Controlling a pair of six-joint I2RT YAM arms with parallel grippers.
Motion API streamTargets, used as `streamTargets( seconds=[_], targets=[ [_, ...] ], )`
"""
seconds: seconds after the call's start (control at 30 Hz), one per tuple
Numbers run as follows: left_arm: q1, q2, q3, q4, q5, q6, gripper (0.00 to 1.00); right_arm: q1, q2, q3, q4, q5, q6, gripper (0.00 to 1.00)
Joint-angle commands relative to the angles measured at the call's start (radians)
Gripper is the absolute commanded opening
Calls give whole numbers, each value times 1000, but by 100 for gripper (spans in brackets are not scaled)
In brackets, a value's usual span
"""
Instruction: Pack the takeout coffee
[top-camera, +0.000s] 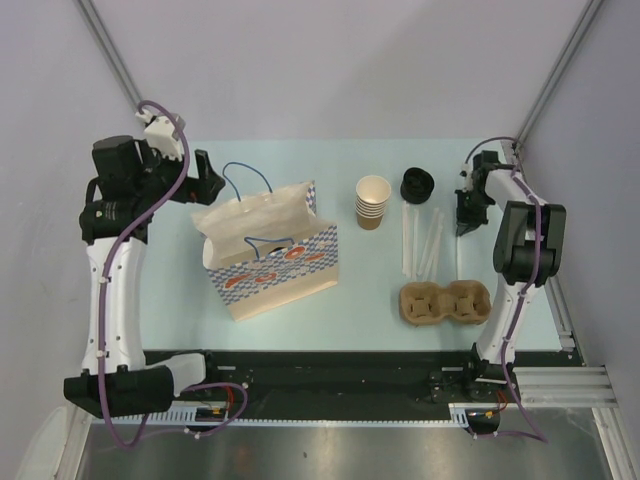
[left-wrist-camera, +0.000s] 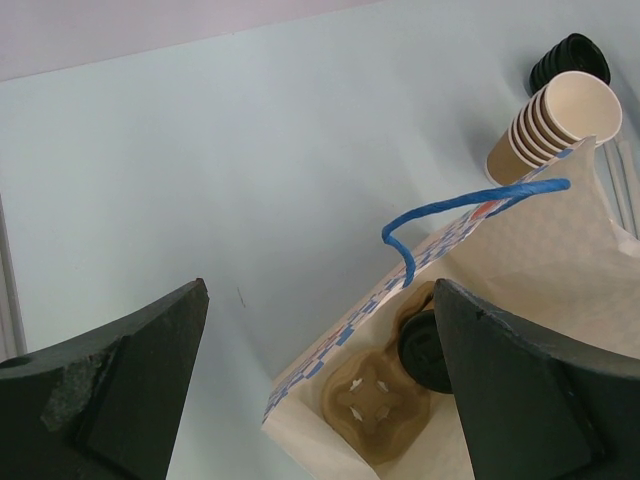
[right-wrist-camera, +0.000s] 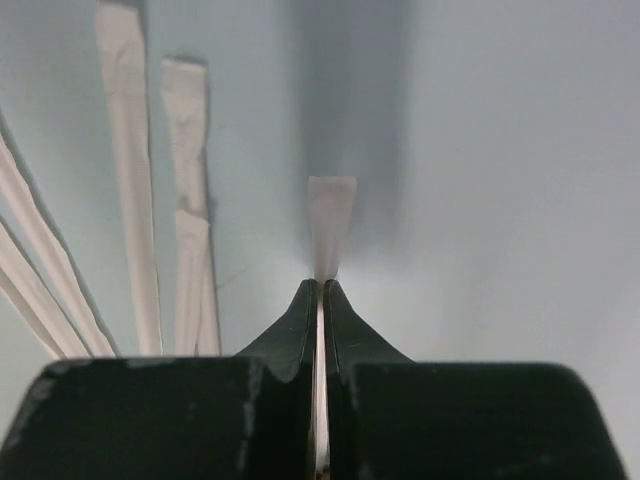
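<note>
Coffee sits lidded in a carrier inside the bag, left of table centre, so cup packing looks done. Right gripper is clamped on a wrapped straw near the right edge, probably bag-bound. Left gripper hangs wide open at the bag's far-left side, empty.

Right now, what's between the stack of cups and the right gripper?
In the top view, black lids and wrapped straws lie between the cup stack and the right gripper.
</note>
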Motion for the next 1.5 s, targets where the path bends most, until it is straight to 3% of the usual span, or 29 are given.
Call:
streamTargets(
  seconds=[0.0,0.23,0.4,0.53,0.63,0.73,0.8,0.9,1.03,1.23,1.47],
  targets=[
    [7,7,-8,67,31,-20,99,-89,-98,137,-8,-57,27,0],
    [6,27,37,89,32,-14,99,-182,-183,329,10,-250,120,0],
    [6,55,180,84,41,42,100,-188,-322,391,162,-440,274,0],
    [6,108,358,95,64,87,100,-82,-425,392,429,-488,418,0],
    [6,173,513,103,212,69,99,-3,-489,375,610,-465,489,0],
    [-8,228,625,185,389,-56,100,123,-538,335,789,-424,556,0],
    [-42,274,689,279,449,-144,98,214,-551,306,945,-428,605,0],
    [-152,314,757,317,498,-183,97,333,-551,314,1048,-445,624,0],
    [-268,335,719,405,558,-290,92,462,-542,341,1055,-442,615,0],
    [-419,306,641,282,420,-158,85,608,-563,313,1023,-393,581,0],
    [-451,293,595,287,435,-201,77,699,-600,254,1009,-378,558,0]
  ],
)
